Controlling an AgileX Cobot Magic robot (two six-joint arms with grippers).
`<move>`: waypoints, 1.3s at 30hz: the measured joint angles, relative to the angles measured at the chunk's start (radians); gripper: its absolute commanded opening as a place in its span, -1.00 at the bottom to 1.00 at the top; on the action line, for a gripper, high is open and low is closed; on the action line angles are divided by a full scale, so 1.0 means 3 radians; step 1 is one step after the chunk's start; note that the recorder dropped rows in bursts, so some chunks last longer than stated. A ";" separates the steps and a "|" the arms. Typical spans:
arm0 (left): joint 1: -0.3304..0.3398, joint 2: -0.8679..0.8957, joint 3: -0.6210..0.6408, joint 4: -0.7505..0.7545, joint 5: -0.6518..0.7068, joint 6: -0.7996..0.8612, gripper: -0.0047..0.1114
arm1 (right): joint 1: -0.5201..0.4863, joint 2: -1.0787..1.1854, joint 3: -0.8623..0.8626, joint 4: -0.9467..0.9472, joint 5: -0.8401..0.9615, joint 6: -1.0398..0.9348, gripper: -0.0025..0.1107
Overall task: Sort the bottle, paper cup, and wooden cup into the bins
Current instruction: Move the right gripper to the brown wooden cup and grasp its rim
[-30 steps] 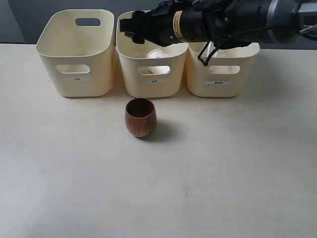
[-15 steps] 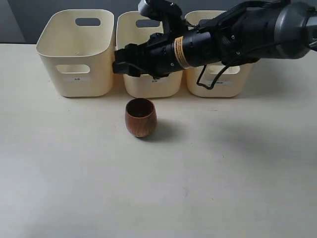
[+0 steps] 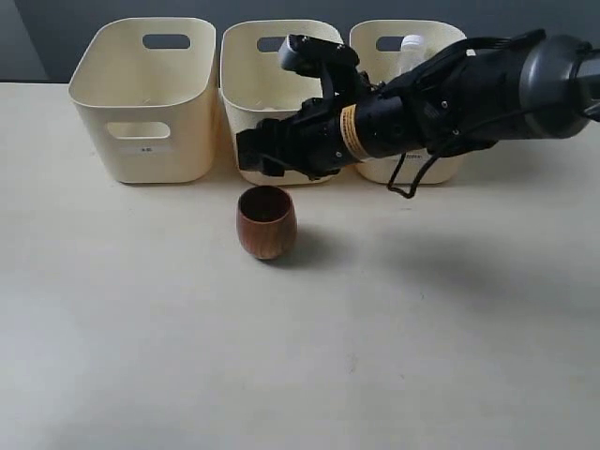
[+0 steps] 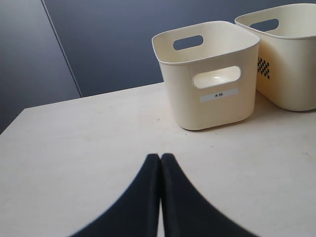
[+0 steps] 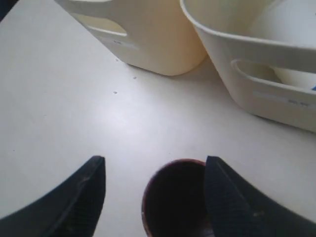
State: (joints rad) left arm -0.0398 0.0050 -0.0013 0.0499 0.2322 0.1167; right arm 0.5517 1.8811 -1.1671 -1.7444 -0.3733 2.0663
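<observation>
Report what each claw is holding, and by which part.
Nothing. The right claw is open above the wooden cup, not touching it; the left claw is shut on nothing.

"木杯" on left bin's label (image 4: 218,96)

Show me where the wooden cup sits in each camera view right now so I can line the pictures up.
Exterior view: the wooden cup stands upright on the table, in front of the middle bin, just below the right gripper.
Left wrist view: not in it.
Right wrist view: its dark mouth shows between the open fingers.
Shared landmark: the left bin, also at and.
</observation>
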 measured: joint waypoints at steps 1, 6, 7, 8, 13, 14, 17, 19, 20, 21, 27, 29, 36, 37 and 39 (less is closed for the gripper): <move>0.0000 0.0000 0.0000 0.0000 0.0000 0.0000 -0.92 | 0.0000 0.0000 0.0030 0.0000 0.0025 0.0000 0.04; 0.0000 0.0000 0.0000 0.0000 0.0000 0.0000 -0.92 | 0.0000 0.0000 0.0134 0.0000 0.0047 0.0000 0.04; 0.0000 0.0000 0.0000 0.0000 0.0000 0.0000 -0.92 | 0.0000 0.0000 0.0135 0.0000 0.0047 0.0000 0.02; 0.0000 0.0000 0.0000 0.0000 0.0000 0.0000 -0.92 | 0.0000 0.0000 0.0135 0.0000 0.0047 0.0000 0.02; 0.0000 0.0000 0.0000 0.0000 0.0000 0.0000 -0.92 | 0.0000 0.0000 0.0149 0.0006 0.0060 0.0000 0.02; 0.0000 0.0000 0.0000 0.0000 0.0000 0.0000 -0.92 | 0.0000 0.0000 0.0166 0.0006 0.0083 0.0000 0.02; 0.0000 0.0000 0.0000 0.0000 0.0000 0.0000 -0.92 | 0.0000 0.0000 0.0248 0.0006 0.0190 0.0000 0.02; 0.0000 0.0000 0.0000 0.0000 0.0000 0.0000 -0.92 | 0.0000 0.0000 0.0305 0.0006 0.0263 0.0000 0.02; 0.0000 0.0000 0.0000 0.0000 0.0000 0.0000 -0.92 | 0.0000 0.0000 0.0329 0.0006 0.0299 0.0000 0.02; 0.0000 0.0000 0.0000 0.0000 0.0000 0.0000 -0.92 | 0.0000 0.0000 0.0354 0.0006 0.0315 0.0000 0.02; 0.0000 0.0000 0.0000 0.0000 0.0000 0.0000 -0.92 | 0.0000 0.0000 0.0374 0.0006 0.0321 0.0024 0.02; 0.0000 0.0000 0.0000 0.0000 0.0000 0.0000 -0.92 | 0.0000 0.0000 0.0374 0.0006 0.0321 0.0030 0.02; 0.0000 0.0000 0.0000 0.0000 0.0000 0.0000 -0.92 | 0.0000 0.0000 0.0374 0.0006 0.0321 0.0044 0.02; 0.0000 0.0000 0.0000 0.0000 0.0000 0.0000 -0.92 | 0.0000 0.0000 0.0374 0.0006 0.0321 0.0050 0.02; 0.0000 0.0000 0.0000 0.0000 0.0000 0.0000 -0.92 | 0.0000 0.0023 0.0374 0.0006 0.0321 0.0050 0.02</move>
State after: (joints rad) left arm -0.0398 0.0050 -0.0013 0.0499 0.2322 0.1167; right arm 0.5517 1.8881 -1.0550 -1.7427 -0.2772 2.0813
